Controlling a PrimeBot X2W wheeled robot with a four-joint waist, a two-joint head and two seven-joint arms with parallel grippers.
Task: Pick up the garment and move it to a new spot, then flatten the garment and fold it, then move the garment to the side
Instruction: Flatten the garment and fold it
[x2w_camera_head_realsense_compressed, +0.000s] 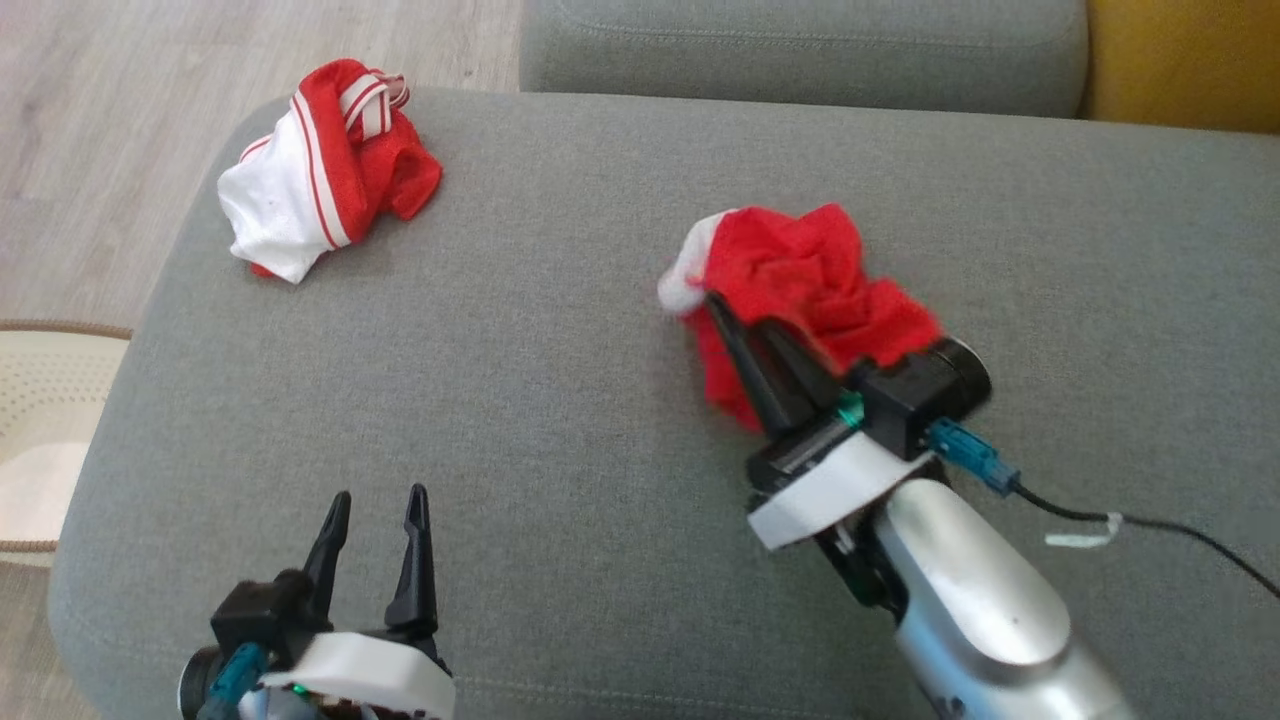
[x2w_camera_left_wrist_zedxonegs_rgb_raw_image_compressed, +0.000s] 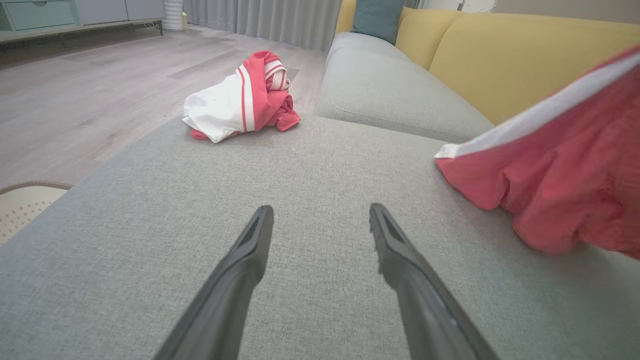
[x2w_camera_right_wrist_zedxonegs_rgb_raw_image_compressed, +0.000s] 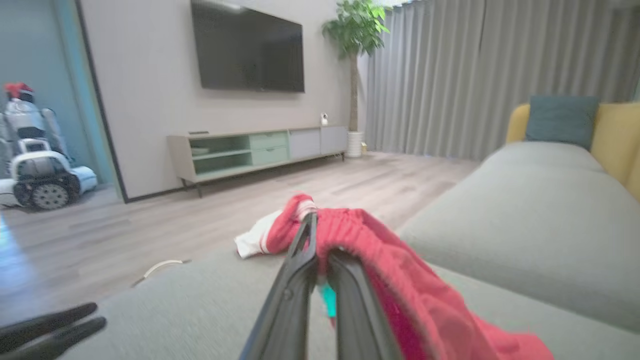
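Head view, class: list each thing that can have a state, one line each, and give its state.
Red-and-white jersey: crumpled in a heap on the sofa cushion, not gripped.
Red mesh piece: bunched up, pinched at one edge.
Right gripper: shut on the red mesh piece.
Left gripper: open, empty.

Sofa seat (x2w_camera_head_realsense_compressed: 560, 400): is showing grey woven cloth, matt.
Garment (x2w_camera_head_realsense_compressed: 325, 170): is showing soft crumpled cloth.
Floor (x2w_camera_head_realsense_compressed: 120, 80): is showing pale smooth wood grain.
Right forearm (x2w_camera_head_realsense_compressed: 960, 590): is gleaming glossy silver.
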